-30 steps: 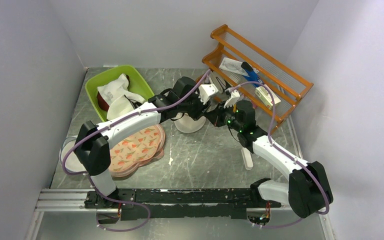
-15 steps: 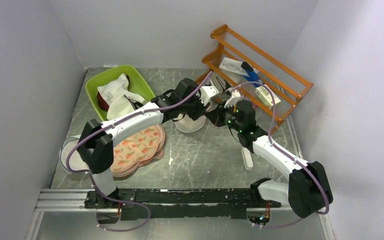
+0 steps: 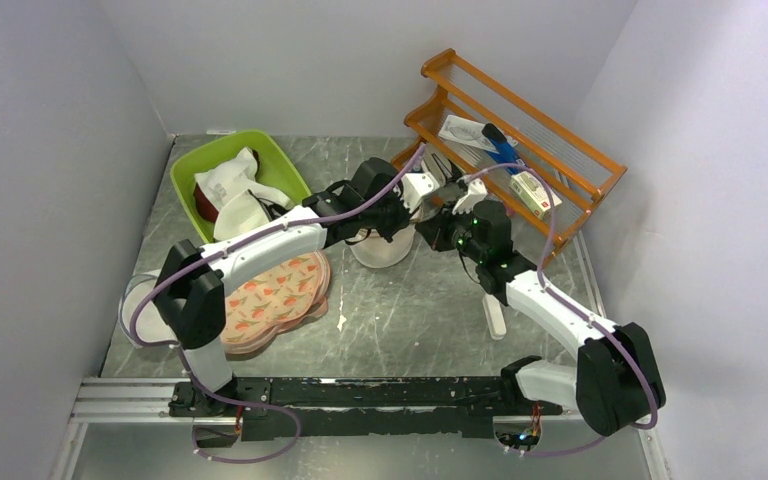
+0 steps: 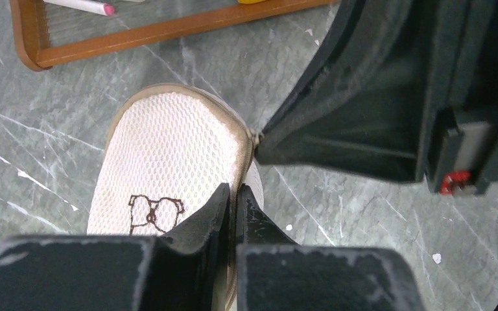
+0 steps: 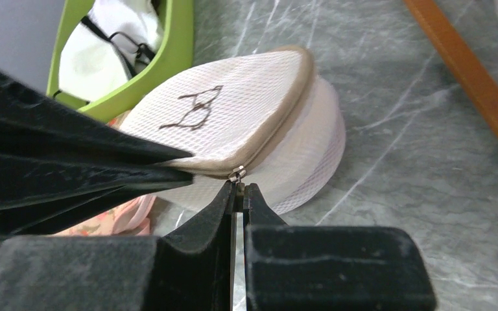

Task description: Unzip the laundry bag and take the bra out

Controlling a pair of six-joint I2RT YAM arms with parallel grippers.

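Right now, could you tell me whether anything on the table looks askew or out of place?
Only the laundry bag: its mesh top sits tilted, lifted off the drum body near the zipper, because the left end effector pinches its rim while the right end effector holds the zipper pull. Nothing looks spilled or damaged.

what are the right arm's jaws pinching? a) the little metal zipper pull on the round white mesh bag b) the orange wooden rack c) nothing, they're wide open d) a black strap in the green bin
A: the right wrist view shows the right gripper with its jaws closed on the small metal zipper pull at the beige rim of the round white mesh laundry bag.
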